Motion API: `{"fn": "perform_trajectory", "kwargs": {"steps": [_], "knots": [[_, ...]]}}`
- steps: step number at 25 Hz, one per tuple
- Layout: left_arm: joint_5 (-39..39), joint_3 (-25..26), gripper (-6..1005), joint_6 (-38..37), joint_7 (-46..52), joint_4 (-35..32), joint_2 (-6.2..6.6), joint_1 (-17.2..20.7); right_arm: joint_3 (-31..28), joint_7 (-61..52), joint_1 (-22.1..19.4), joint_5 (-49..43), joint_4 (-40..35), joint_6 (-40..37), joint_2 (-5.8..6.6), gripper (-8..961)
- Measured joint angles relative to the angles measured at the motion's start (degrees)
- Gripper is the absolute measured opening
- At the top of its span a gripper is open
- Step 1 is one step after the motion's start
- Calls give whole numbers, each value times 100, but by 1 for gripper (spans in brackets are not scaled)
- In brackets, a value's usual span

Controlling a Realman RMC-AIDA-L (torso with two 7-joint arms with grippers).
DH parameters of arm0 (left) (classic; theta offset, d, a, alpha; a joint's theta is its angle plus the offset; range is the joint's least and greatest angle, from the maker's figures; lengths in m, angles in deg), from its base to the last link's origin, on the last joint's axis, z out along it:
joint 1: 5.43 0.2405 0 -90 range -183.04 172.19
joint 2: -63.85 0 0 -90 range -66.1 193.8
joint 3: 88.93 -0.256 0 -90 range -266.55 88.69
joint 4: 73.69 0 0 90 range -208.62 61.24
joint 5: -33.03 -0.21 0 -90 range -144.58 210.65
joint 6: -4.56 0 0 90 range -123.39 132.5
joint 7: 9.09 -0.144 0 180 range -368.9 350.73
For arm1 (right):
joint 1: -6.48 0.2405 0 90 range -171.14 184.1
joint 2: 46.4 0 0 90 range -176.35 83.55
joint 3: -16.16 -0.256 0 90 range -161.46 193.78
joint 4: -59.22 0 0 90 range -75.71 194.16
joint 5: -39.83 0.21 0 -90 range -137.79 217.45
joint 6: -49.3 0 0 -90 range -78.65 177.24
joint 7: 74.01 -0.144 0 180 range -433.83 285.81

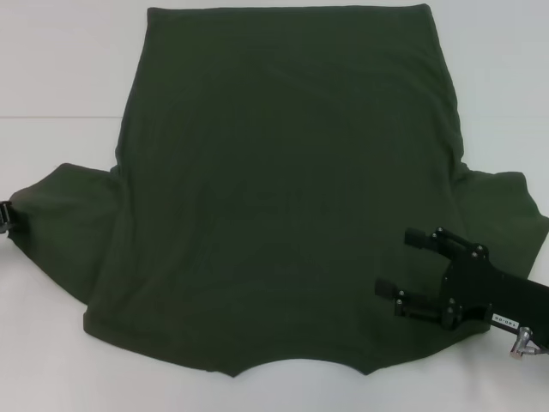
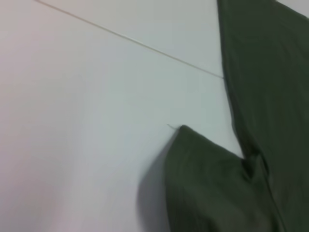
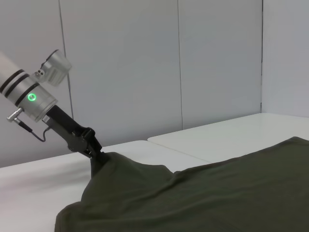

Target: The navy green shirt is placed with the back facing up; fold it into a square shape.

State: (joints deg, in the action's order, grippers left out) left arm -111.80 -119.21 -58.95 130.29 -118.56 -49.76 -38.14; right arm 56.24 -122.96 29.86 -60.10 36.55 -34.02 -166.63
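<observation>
White tabletop [image 1: 51, 77] fills my head view, with the navy green shirt [image 1: 283, 189] spread flat across it, back up. Its long axis runs from 12 o'clock at the hem to 6 o'clock at the collar, which is nearest me. My left gripper [image 1: 9, 219] sits at 9 o'clock, at the tip of the left sleeve, mostly out of frame. My right gripper [image 1: 403, 262] hovers at about 4 o'clock over the shirt's shoulder area, jaws spread wide and holding nothing. The right sleeve lies just beyond it toward 3 o'clock.

From my left wrist, I see the sleeve and the side seam of the body against bare table; my own fingers don't show here.

From my right wrist, looking across the cloth, my left gripper appears clamped on the sleeve tip, the fabric peaked up into it (a small tent of cloth).

I judge the fold turns on this: the left arm already has its sleeve, while the right still needs to reach cloth directly beneath or beside it. No containers are in sight.
</observation>
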Motion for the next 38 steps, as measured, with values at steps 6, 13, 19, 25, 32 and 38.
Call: {"fn": "perform_trajectory", "kwargs": {"steps": [6, 13, 19, 25, 32, 38], "knots": [[136, 4, 2, -266, 60, -226, -49, -90, 1, 0, 0, -1, 14, 1, 0, 939], [232, -45, 3, -677, 225, -449, -86, -366, 17, 0, 5, -1, 34, 0, 0, 938], [215, -162, 3, -862, 254, -580, -202, -627, 40, 0, 8, -1, 43, 0, 0, 938], [238, -494, 13, -902, 290, -611, -437, -742, 44, 0, 9, -1, 44, -2, 0, 938], [238, -894, 49, -527, 78, -576, -981, -638, 36, 0, -10, -1, 44, -13, 0, 937], [456, -1172, 80, -282, -41, -206, -1033, -596, 20, 0, -10, -1, 44, -60, 0, 937]]}}
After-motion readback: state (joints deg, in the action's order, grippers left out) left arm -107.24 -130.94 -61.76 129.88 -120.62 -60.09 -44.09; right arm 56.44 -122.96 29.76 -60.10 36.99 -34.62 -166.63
